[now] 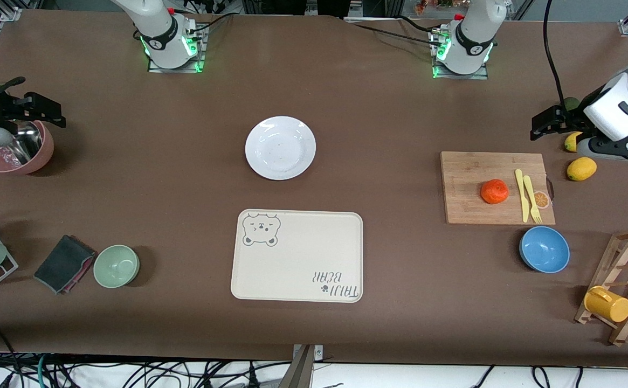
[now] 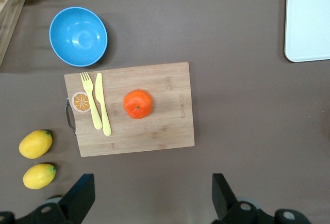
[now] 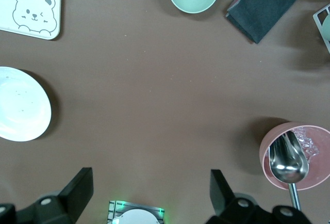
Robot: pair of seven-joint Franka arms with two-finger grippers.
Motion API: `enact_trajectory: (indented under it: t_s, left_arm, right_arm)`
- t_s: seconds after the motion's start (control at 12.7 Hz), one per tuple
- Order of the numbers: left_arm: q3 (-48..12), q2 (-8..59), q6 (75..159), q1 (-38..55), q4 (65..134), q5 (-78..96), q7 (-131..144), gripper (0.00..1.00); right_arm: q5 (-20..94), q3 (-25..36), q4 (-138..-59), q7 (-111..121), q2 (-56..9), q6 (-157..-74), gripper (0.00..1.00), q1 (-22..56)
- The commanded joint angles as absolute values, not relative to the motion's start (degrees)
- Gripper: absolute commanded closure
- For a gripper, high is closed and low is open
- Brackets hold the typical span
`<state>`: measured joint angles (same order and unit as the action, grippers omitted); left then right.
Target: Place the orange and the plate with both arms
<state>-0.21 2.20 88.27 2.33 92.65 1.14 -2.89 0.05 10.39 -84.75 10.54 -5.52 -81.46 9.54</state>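
Observation:
The orange [image 1: 494, 191] sits on a wooden cutting board [image 1: 470, 178] toward the left arm's end of the table; it also shows in the left wrist view [image 2: 137, 104]. The white plate [image 1: 280, 147] lies empty at the table's middle, farther from the front camera than the bear tray; it also shows in the right wrist view [image 3: 20, 105]. My left gripper [image 1: 548, 123] [image 2: 152, 198] is open and empty, up over the table beside the lemons. My right gripper [image 1: 44, 110] [image 3: 149, 190] is open and empty, up beside the pink bowl.
A cream bear-printed tray [image 1: 297, 256] lies nearer the front camera than the plate. A yellow knife and fork [image 1: 526, 195] lie on the board. Also here are a blue bowl [image 1: 544, 249], lemons [image 1: 581, 168], a mug rack [image 1: 623, 293], a green bowl [image 1: 116, 265], a dark cloth [image 1: 63, 264] and a pink bowl [image 1: 20, 148] with a spoon.

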Motion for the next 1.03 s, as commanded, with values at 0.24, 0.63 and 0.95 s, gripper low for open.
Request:
enact_trajectory:
  t_s: [0.24,0.63,0.95]
  left_arm:
    - [-0.4,3.0,88.2,2.1,91.3,2.0,-2.8,0.00]
    - [-0.3,3.9,88.5,2.1,91.1,2.0,-2.8,0.00]
    - [0.3,15.3,88.6,2.0,89.2,1.1,-2.6,0.00]
  right_arm:
    - [-0.1,10.5,-83.3,11.3,-6.0,-80.6,0.00,9.3]
    - [-0.1,10.5,-83.4,11.3,-6.0,-80.5,0.00,9.2]
    - [0.0,10.5,-83.4,11.3,-6.1,-80.4,0.00,9.2]
